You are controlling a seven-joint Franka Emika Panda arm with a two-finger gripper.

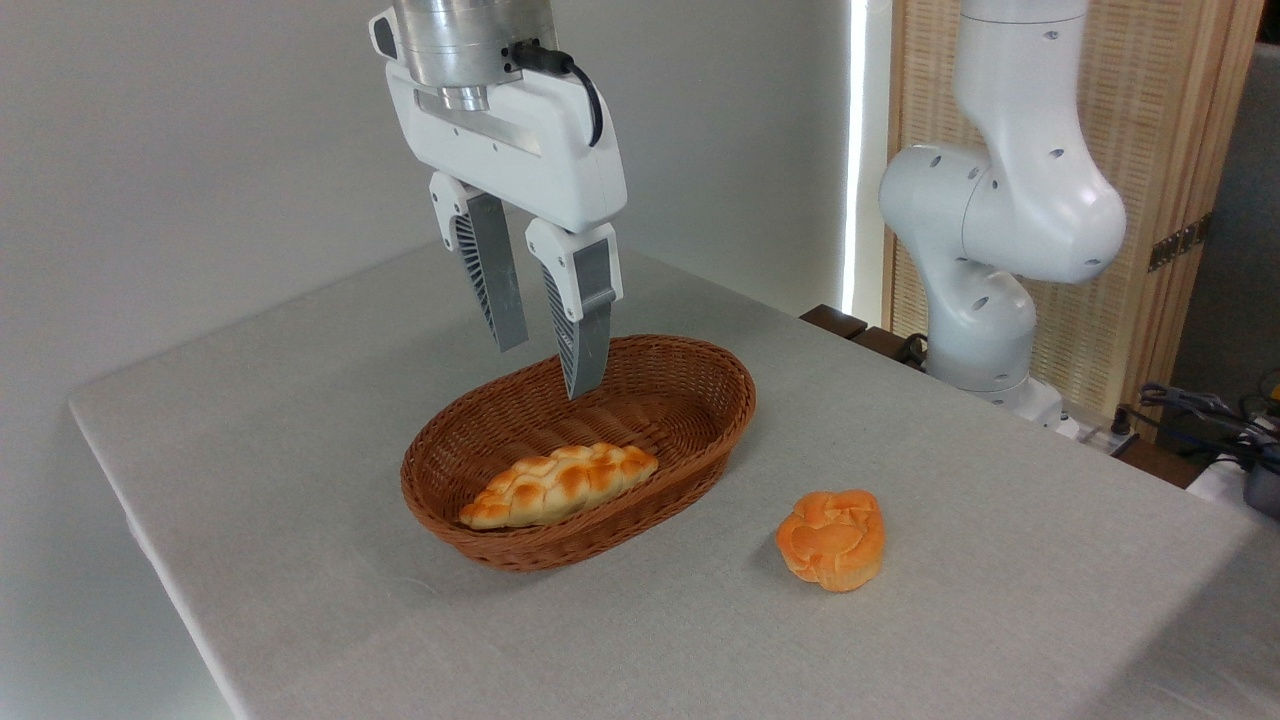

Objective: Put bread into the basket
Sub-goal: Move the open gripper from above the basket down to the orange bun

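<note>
The bread (pixel 831 539), a small round orange-golden bun, is seen resting on the table (pixel 300 480) to the right of the basket (pixel 690 425), near it but apart. It sits upright, knotted top upward and paler base down; being roundish, no clear long axis is shown. The oval wicker basket is laid with its long axis running from lower left to upper right, and a braided loaf (pixel 560 484) lies inside along the same line. The gripper (pixel 548 372) is held above the basket's far rim, fingers pointing down, parted fully and holding nothing. The table is covered in pale grey cloth; a plain wall and a slatted wooden screen (pixel 1180 150) are seen behind.
</note>
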